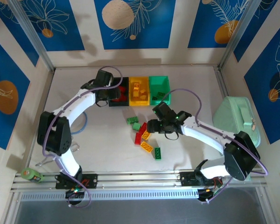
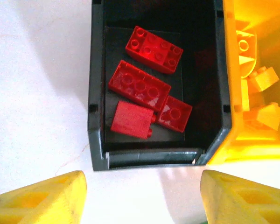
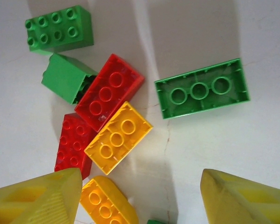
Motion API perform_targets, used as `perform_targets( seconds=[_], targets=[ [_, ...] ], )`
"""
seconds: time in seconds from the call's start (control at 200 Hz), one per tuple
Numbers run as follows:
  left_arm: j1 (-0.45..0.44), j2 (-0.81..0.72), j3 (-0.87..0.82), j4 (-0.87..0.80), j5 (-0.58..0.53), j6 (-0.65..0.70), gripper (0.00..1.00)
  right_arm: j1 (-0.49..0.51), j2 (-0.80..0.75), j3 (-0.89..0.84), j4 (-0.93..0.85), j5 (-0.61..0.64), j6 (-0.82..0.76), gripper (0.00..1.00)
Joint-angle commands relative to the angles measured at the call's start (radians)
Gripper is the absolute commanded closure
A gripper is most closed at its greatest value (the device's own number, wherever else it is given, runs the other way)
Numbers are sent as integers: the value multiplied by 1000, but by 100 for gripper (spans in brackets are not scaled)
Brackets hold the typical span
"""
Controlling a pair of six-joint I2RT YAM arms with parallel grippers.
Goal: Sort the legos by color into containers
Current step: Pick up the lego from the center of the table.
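Observation:
My left gripper (image 2: 142, 186) is open and holds nothing. It hangs at the near end of the black bin (image 2: 97, 93), where several red legos (image 2: 139, 86) lie. The yellow bin (image 2: 233, 144) beside it holds yellow legos (image 2: 263, 79). From above, the black (image 1: 119, 104), yellow (image 1: 139, 103) and green (image 1: 158, 88) bins stand in a row. My right gripper (image 3: 140, 191) is open above the loose pile (image 1: 144, 135). Bare table lies between its fingers. A yellow brick (image 3: 105, 203) lies by its left finger (image 3: 42, 198). Red (image 3: 109, 91), yellow (image 3: 117, 137) and green (image 3: 201, 88) bricks lie just beyond.
A mint-green case with a handle (image 1: 235, 119) stands at the right of the table. A green tape roll (image 1: 31, 174) sits near the front left corner. A metal rail (image 1: 140, 179) runs along the near edge. Walls close in the table.

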Motion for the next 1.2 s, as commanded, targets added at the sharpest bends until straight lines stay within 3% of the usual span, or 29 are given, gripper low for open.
perform_targets(
  seconds=[0.0,0.385,0.59,0.916,1.196],
  targets=[
    [6,-70,-83,57,5,-7,35,47,36,50,-50,37,11,32],
    [6,-262,-345,138,5,-57,35,217,237,223,-129,81,55,32],
    [7,-347,-442,139,-24,-72,35,262,384,351,-204,82,90,35],
    [6,-462,-562,152,-39,-86,34,267,483,434,-251,83,118,37],
    [6,-536,-642,176,-8,-109,34,197,530,556,-283,110,22,35]
  ],
)
